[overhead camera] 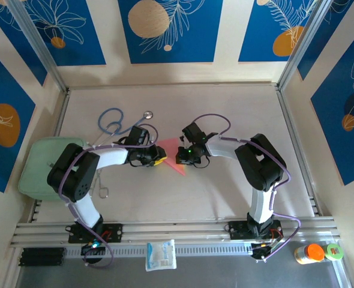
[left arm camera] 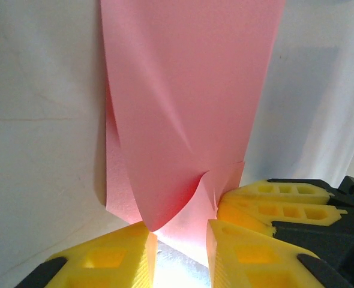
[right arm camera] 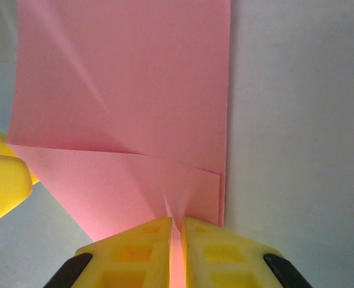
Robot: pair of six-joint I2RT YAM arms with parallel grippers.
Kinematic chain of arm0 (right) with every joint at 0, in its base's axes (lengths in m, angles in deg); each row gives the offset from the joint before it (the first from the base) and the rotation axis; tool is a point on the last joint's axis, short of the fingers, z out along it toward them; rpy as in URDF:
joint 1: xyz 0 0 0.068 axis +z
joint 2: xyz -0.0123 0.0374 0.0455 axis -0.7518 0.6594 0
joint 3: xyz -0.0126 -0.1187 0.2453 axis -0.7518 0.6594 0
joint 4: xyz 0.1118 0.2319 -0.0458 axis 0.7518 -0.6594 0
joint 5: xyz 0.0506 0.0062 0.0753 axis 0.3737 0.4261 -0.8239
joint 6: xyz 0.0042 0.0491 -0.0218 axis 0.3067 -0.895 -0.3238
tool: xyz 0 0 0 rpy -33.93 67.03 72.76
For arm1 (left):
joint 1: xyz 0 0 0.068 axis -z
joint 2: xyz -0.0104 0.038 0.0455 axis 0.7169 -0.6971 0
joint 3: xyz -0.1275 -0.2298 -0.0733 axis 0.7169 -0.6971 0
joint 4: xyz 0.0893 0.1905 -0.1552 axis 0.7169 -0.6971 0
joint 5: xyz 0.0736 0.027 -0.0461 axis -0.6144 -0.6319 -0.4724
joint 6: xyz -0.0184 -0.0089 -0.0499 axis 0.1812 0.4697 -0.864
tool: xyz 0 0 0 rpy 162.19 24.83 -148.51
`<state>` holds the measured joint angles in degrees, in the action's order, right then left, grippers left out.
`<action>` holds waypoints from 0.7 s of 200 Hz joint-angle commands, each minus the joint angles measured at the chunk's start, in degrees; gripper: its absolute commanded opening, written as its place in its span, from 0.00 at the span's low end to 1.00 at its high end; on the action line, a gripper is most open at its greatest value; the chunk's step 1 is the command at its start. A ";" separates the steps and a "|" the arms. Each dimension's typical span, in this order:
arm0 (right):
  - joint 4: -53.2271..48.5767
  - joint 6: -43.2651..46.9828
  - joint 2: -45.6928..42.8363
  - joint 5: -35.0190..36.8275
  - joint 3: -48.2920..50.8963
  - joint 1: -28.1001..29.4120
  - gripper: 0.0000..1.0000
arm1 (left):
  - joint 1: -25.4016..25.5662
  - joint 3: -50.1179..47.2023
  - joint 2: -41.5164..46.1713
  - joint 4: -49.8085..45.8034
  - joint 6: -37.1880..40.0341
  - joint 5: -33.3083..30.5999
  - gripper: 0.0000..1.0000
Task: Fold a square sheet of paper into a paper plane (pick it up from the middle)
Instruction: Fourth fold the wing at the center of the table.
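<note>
The salmon-pink square sheet of paper [overhead camera: 168, 146] lies at the middle of the table, partly folded over itself, between both grippers. My left gripper [overhead camera: 157, 159] is at its left edge. In the left wrist view a curled fold of the sheet [left arm camera: 183, 108] hangs between the yellow fingers [left arm camera: 120, 255], whose jaws stand apart around it with a bright gap between them [left arm camera: 182, 240]. My right gripper [overhead camera: 180, 157] is at the sheet's right edge, its jaws [right arm camera: 177, 231] slightly apart at the sheet [right arm camera: 135, 102], which creases at the fingertips. The right gripper's yellow fingers [left arm camera: 273, 207] touch the paper beside the left ones.
A blue stethoscope [overhead camera: 118, 122] lies behind the left arm. A pale green pad [overhead camera: 40, 171] sits at the table's left edge. A white packet [overhead camera: 161, 255] lies on the front rail, with an orange bottle [overhead camera: 312, 253] and a green cap [overhead camera: 334, 251] at the front right.
</note>
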<state>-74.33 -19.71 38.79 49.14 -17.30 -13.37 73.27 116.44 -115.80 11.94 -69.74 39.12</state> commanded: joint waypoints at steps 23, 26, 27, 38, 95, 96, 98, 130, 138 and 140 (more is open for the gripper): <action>-0.05 1.76 1.25 -0.83 1.11 -0.48 0.15 | -1.00 1.58 -1.99 2.21 1.06 1.93 0.26; -0.06 1.90 1.26 -0.83 1.11 -0.53 0.15 | -1.01 1.63 -2.11 2.20 1.08 1.97 0.25; -0.06 1.96 1.26 -0.83 1.11 -0.50 0.15 | -1.05 1.65 -2.15 2.20 1.06 1.98 0.25; 0.04 2.27 1.26 -1.04 1.19 -0.56 0.15 | -1.18 1.67 -2.42 2.40 1.20 2.16 0.25; 0.48 4.33 1.25 -1.70 1.38 -1.03 0.15 | -1.96 2.27 -3.77 4.10 0.76 3.19 0.21; 0.48 4.36 1.26 -1.71 1.38 -1.06 0.15 | -1.97 2.28 -3.81 4.16 0.77 3.20 0.21; 0.48 4.45 1.28 -1.67 1.38 -1.05 0.15 | -2.02 2.29 -3.85 4.20 0.76 3.21 0.21; 0.39 5.00 1.61 -1.37 1.51 -1.23 0.15 | -2.63 2.33 -4.46 5.24 0.08 3.57 0.21; 0.29 5.16 1.74 -1.41 1.63 -1.30 0.15 | -2.83 2.29 -4.56 5.52 -0.19 3.69 0.21; 0.28 5.18 1.78 -1.37 1.64 -1.30 0.15 | -2.91 2.29 -4.56 5.60 -0.27 3.66 0.21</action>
<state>-73.28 -16.15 38.81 48.24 -16.90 -14.29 71.50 117.51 -119.23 15.72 -69.78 41.41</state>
